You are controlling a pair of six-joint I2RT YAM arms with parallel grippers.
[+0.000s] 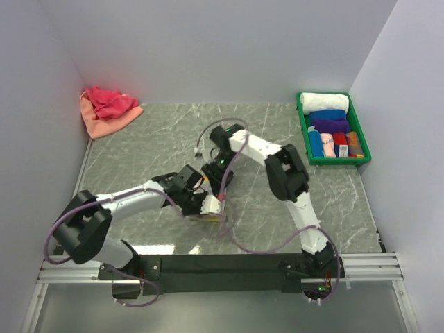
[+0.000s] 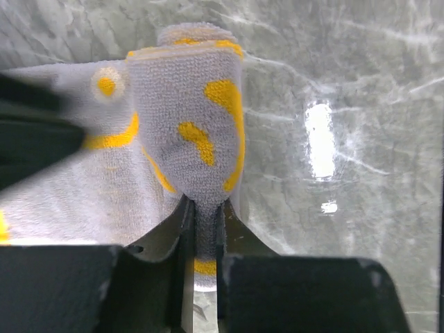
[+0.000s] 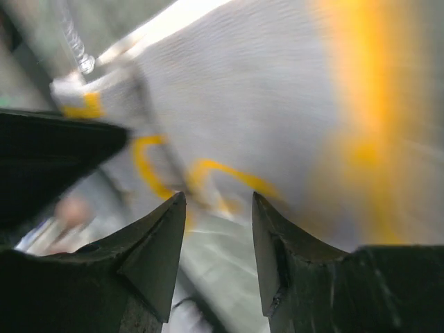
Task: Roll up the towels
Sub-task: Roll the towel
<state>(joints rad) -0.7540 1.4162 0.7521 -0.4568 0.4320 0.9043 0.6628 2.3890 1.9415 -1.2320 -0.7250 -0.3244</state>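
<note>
Both grippers sit near-centre on worktop [image 1: 139, 152]. L gripper [image 2: 203, 208] clenched on white/yellow towel [image 2: 187, 104], which lies bunched there. R gripper [image 3: 218, 198] released, jaws apart, just beside towel. Pink towel pile [image 1: 107, 105] far left; green tray [image 1: 303, 132] far right.

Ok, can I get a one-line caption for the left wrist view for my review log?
Left gripper shut on a fold of the white-and-yellow towel, whose end curls over, with the marbled table behind.

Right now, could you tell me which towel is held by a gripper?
The white towel with yellow marks, pinched in the left gripper; the pink heap lies in the far corner, the rolled ones fill the green tray.
</note>
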